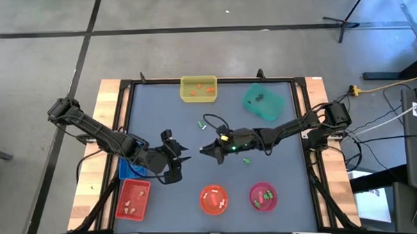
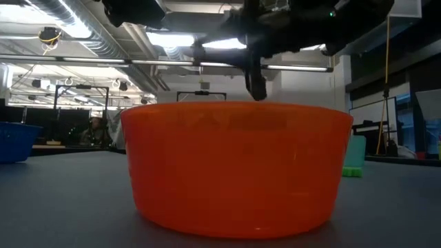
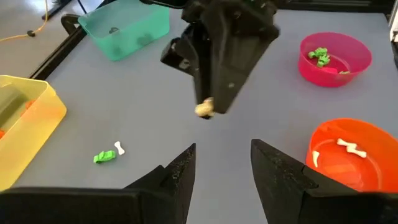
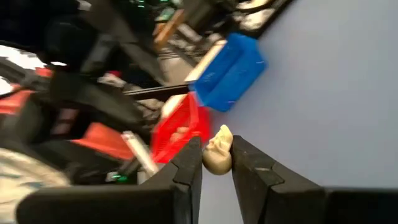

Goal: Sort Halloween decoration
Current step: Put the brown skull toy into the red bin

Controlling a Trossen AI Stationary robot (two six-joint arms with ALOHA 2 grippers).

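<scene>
A small beige skull-shaped trinket (image 4: 217,155) of the Halloween decoration hangs above the middle of the table, with my right gripper (image 1: 204,151) shut on it. The left wrist view shows the same trinket (image 3: 204,110) at the tip of that gripper. My left gripper (image 3: 222,165) stands open with nothing between its fingers, left of the right one and facing it (image 1: 174,162). A green trinket (image 3: 104,157) and a white bone (image 3: 119,148) lie loose on the table. Another green trinket (image 1: 246,159) lies under the right arm. My right gripper pinches the beige trinket by its two sides (image 4: 210,163) between its two fingers, only at their free ends. The fingers come from the table's right side, slanting slightly down. The trinket is lifted clear of the table.
A yellow tray (image 1: 198,89) with orange pieces and a green tray (image 1: 263,102) stand at the far edge. A red tray (image 1: 133,201), an orange bowl (image 1: 213,200) with white bones and a pink bowl (image 1: 263,196) with green pieces line the near edge. A blue tray (image 1: 130,170) sits under the left arm.
</scene>
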